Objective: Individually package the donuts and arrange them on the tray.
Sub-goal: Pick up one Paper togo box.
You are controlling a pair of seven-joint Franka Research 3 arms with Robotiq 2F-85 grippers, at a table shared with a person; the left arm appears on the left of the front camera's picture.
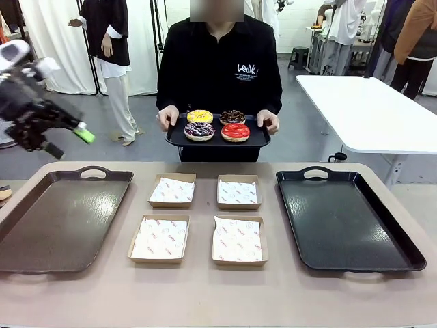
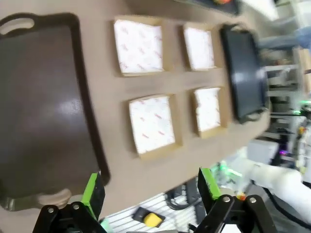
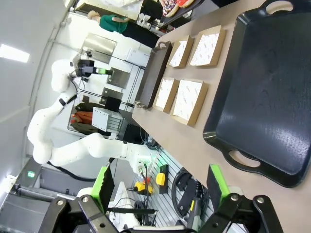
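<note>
Front view puts the task at its very start: all four donuts (image 1: 199, 130) sit on a small tray (image 1: 218, 143) in the person's hands (image 1: 166, 117) at twelve o'clock, none packaged. The four boxes (image 1: 157, 260) mid-table, the left tray (image 1: 61, 219) at nine o'clock and the right tray (image 1: 341, 219) at three hold nothing. The left gripper (image 1: 68, 142) hovers at ten o'clock, spread wide, empty. Right wrist view adds the right gripper (image 3: 159, 183), likewise spread and empty, and probably those donuts at its top edge.
</note>
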